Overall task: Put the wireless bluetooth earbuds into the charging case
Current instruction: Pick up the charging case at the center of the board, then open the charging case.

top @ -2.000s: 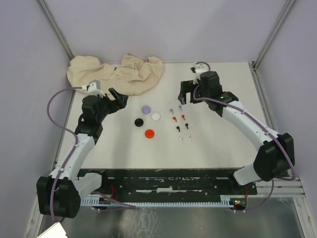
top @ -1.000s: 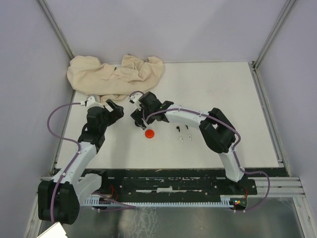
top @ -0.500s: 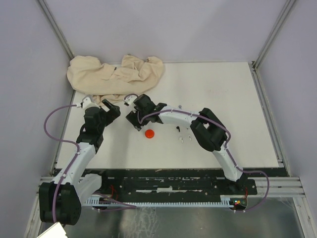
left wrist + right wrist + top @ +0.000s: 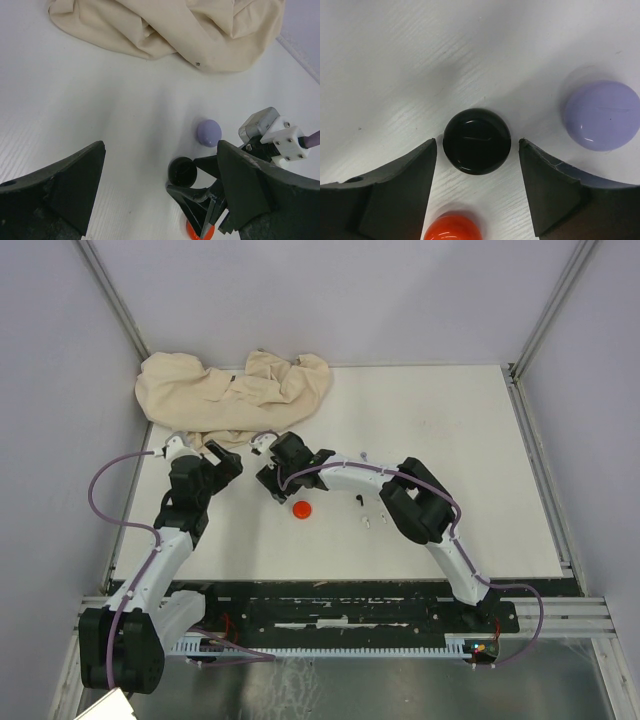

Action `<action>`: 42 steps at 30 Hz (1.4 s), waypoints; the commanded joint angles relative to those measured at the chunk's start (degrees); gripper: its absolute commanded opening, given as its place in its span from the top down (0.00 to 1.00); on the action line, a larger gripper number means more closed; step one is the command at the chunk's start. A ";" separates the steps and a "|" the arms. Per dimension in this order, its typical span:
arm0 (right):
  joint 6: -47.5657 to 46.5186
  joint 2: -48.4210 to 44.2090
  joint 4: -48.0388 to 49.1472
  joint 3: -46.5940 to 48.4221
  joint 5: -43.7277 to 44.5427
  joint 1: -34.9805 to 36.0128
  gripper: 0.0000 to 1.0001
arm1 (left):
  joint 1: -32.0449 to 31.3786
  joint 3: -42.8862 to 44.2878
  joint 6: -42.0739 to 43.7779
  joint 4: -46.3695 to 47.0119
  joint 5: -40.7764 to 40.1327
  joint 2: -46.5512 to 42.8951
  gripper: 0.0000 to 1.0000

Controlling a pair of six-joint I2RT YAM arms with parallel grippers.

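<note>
Straddling black case [image 4: 477, 141], right jaws.

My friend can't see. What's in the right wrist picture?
A shiny black disc lies on the white table, between the right gripper's two open fingers, which do not touch it. A purple disc sits to the right, and a red disc peeks in at the bottom edge.
</note>
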 commanded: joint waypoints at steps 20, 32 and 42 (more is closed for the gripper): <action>-4.59 -10.62 6.05 -3.81 -2.43 -0.78 0.75 | 0.86 2.35 1.28 3.01 4.98 1.22 0.00; -5.23 -27.04 11.61 -16.73 -13.85 -8.07 0.88 | 1.32 1.58 -4.55 20.07 26.48 7.51 0.03; -4.15 -28.38 12.06 -18.47 -19.99 -10.16 0.98 | 1.25 1.29 -11.16 34.02 38.33 12.37 0.22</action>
